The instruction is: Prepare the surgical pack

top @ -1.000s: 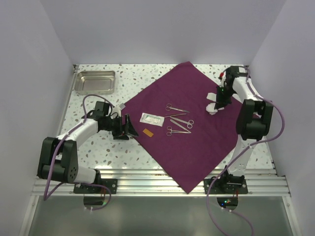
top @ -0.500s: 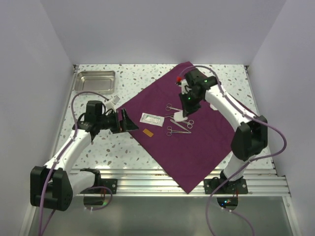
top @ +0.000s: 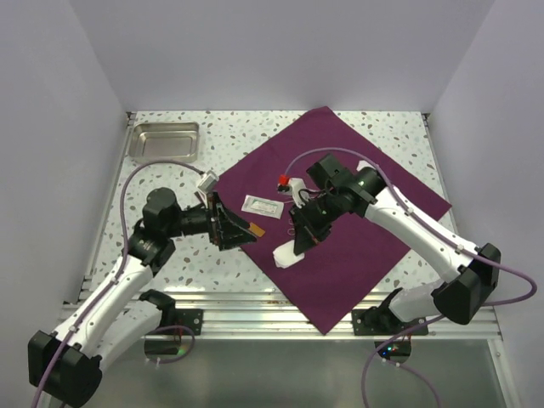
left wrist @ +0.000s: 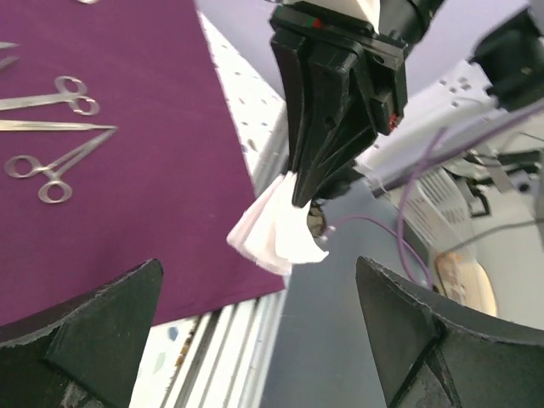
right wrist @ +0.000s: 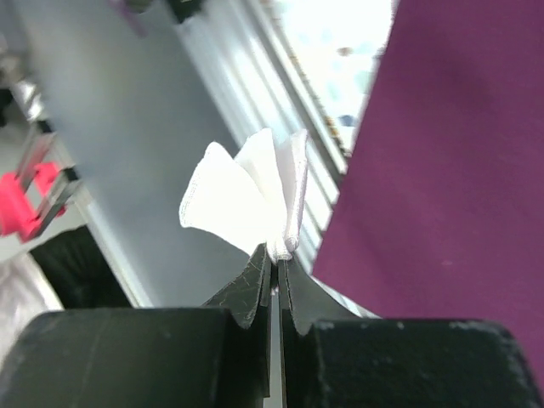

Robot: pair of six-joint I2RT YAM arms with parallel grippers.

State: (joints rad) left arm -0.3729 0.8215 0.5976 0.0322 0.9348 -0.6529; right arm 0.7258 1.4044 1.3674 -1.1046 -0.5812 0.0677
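The deep purple surgical pack cloth (top: pixel 357 221) lies spread as a large diamond on the table. My right gripper (top: pixel 299 241) is shut on a white gauze pad (top: pixel 287 254) and holds it above the cloth's near-left part. The right wrist view shows the gauze (right wrist: pixel 246 200) pinched at the fingertips of that gripper (right wrist: pixel 276 259). My left gripper (top: pixel 233 228) is open and empty at the cloth's left edge, facing the gauze (left wrist: pixel 276 231). Three scissor-like instruments (left wrist: pixel 53 127) lie on the cloth; the right arm hides them in the top view.
A white packet (top: pixel 262 205) and a small orange piece (top: pixel 254 229) lie on the cloth near my left gripper. A metal tray (top: pixel 163 141) stands at the back left. An aluminium rail (top: pixel 255 310) runs along the table's near edge.
My right arm swung from the cloth's far right corner across to its near-left part, carrying the gauze. My left arm stretched right, its open gripper now at the cloth's edge.
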